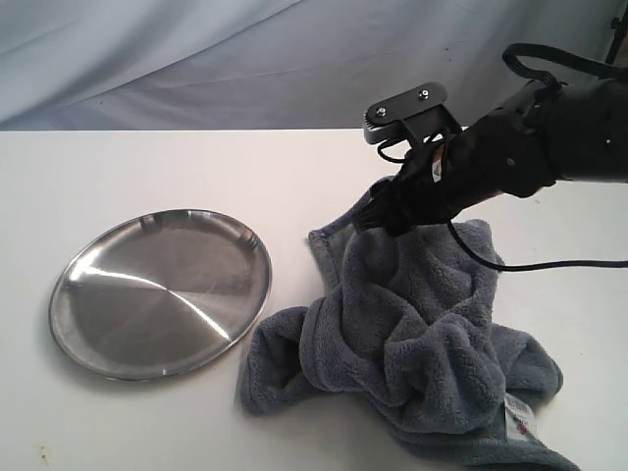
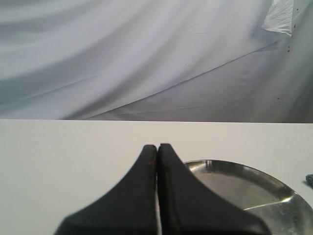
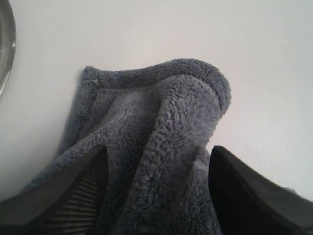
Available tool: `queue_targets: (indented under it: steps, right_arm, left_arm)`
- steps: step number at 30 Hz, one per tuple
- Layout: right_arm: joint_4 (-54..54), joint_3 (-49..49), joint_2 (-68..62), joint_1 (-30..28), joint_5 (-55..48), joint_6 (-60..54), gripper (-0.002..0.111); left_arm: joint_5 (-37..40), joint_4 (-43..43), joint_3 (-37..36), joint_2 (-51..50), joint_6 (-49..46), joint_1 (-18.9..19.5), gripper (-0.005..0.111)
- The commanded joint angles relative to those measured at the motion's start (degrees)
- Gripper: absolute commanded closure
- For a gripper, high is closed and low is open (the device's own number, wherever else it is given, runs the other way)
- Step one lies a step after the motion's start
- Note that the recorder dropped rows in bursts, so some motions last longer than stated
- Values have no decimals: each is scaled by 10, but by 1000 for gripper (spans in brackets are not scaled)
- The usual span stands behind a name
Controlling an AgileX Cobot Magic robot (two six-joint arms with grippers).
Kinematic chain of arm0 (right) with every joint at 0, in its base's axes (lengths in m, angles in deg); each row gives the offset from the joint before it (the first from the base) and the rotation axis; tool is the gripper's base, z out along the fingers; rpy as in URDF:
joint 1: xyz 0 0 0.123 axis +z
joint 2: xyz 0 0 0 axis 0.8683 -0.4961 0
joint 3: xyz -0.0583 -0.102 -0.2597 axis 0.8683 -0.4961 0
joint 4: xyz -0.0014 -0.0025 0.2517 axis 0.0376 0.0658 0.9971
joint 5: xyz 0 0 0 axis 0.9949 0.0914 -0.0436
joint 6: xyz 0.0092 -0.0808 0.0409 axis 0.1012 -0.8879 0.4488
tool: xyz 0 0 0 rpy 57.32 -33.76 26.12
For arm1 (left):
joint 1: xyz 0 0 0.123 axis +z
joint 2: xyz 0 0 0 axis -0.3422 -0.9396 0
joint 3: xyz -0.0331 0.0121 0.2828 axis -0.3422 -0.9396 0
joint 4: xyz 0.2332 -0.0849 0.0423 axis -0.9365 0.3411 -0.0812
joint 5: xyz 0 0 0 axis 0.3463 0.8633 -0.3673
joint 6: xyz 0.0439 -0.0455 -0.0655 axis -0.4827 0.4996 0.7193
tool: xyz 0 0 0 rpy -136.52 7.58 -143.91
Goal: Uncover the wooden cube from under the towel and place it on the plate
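The blue-grey towel [image 1: 412, 334] lies bunched in a heap on the white table, right of the steel plate [image 1: 157, 294]. The wooden cube is hidden. My right gripper [image 1: 378, 221] is at the towel's far edge. In the right wrist view the right gripper [image 3: 157, 149] is open, its jaws standing wide on either side of a raised fold of towel [image 3: 161, 98]. My left gripper [image 2: 157, 146] is shut with nothing in it, hovering beside the plate [image 2: 244, 186]. It does not show in the exterior view.
A white barcode tag [image 1: 520, 417] sits at the towel's near right corner. A grey cloth backdrop [image 1: 196, 59] hangs behind the table. A black cable [image 1: 549, 263] trails from the right arm over the towel.
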Motion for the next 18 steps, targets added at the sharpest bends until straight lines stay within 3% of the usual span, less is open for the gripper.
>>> queue_targets:
  steps: [1, 4, 5, 7, 12, 15, 18]
  right_arm:
    - [-13, 3, -3, -6, -15, 30, 58]
    - [-4, 3, -3, -6, -47, 30, 82]
    - [-4, 3, -3, -6, -63, 23, 95]
    - [1, 3, 8, 1, -90, -4, 108]
    - [62, -5, 136, 60, -177, -59, 108]
    - [113, -47, 228, 113, -220, -72, 108]
    - [143, -107, 243, 127, -229, -72, 108]
  left_arm:
    - [0, 0, -3, 1, 0, 1, 105]
    - [0, 0, -3, 1, 0, 1, 105]
    - [0, 0, -3, 1, 0, 1, 105]
    - [0, 0, -3, 1, 2, 1, 105]
    - [0, 0, -3, 1, 2, 1, 105]
    - [0, 0, -3, 1, 2, 1, 105]
    - [0, 0, -3, 1, 0, 1, 105]
